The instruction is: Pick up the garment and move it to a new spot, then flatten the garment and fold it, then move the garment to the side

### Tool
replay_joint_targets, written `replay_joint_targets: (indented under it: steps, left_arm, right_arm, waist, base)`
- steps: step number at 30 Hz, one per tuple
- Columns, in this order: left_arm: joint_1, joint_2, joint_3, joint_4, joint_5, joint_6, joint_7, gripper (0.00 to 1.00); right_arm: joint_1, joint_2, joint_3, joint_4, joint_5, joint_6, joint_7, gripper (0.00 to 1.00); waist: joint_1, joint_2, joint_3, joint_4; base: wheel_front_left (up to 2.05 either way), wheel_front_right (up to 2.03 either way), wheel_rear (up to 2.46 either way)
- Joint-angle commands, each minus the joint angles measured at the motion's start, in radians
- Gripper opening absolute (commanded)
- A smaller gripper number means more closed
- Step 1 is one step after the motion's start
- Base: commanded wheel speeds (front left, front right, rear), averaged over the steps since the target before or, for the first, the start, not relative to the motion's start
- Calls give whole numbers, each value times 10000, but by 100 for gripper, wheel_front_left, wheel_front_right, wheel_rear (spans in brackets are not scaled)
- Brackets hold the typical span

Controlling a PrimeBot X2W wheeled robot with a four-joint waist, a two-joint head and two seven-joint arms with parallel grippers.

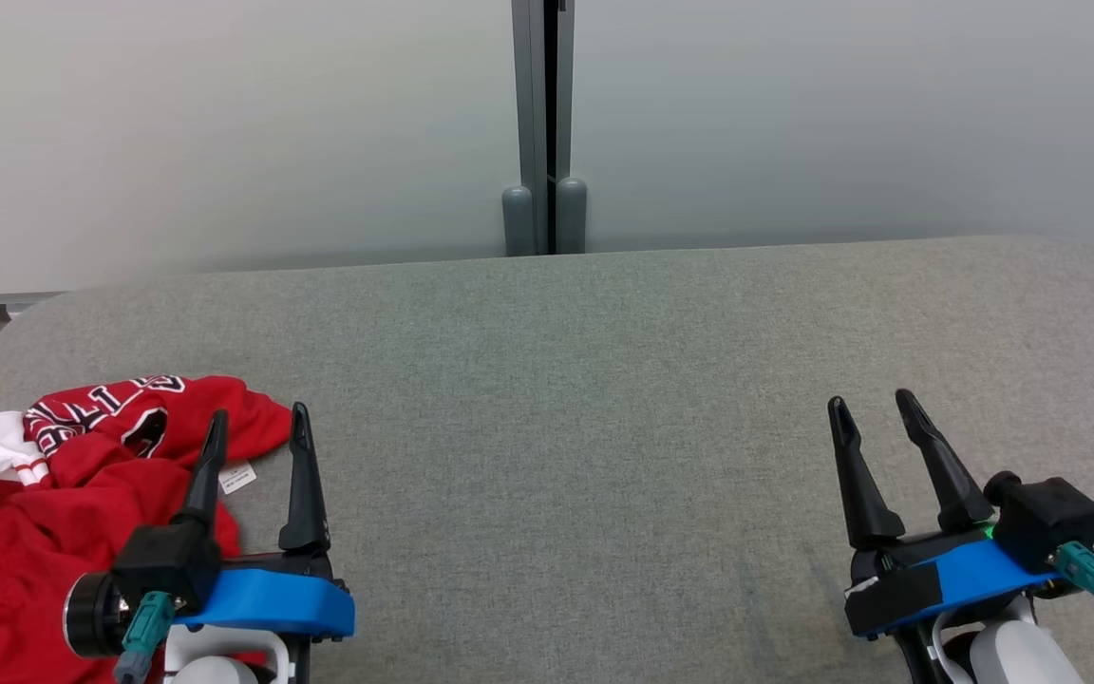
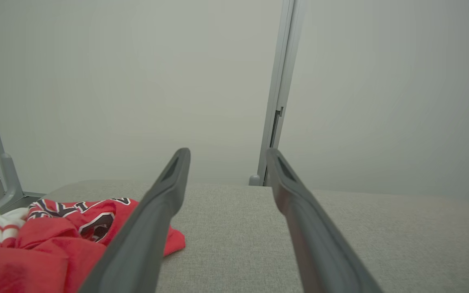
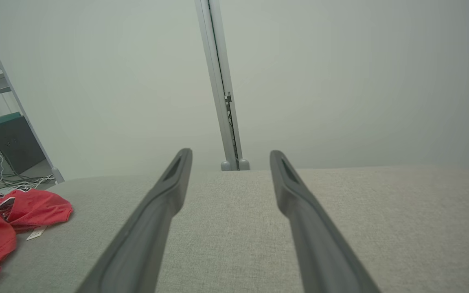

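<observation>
Garment (image 1: 53, 513), crumpled and red, bears black-and-white lettering (image 1: 101, 404) too creased to read.

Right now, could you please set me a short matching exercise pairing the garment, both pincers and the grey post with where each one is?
Things:
1. garment
2. left pincer
3. right pincer
4. grey post

Places:
A. open, over the bare right end of the grey cushion
B. upright behind the far edge
C. crumpled at the left end
D. open, at the red fabric's right edge

Pairs: 1-C, 2-D, 3-A, 4-B
</observation>
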Motion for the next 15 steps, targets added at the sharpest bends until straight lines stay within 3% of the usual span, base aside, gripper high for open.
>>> replay_joint_targets:
  steps: [1,15]
  left_arm:
    - [-143,40,-34,-12,168,22,-94,100]
    - [-43,38,-136,141,1070,48,-337,100]
  right_arm:
    - [-158,-80,12,-8,-151,17,-86,100]
    - [-82,-10,-13,2,-1098,12,-345,100]
  waist:
    - [0,0,-4,1]
    - [0,0,-82,7]
  base:
    - [0,0,0]
    - [0,0,0]
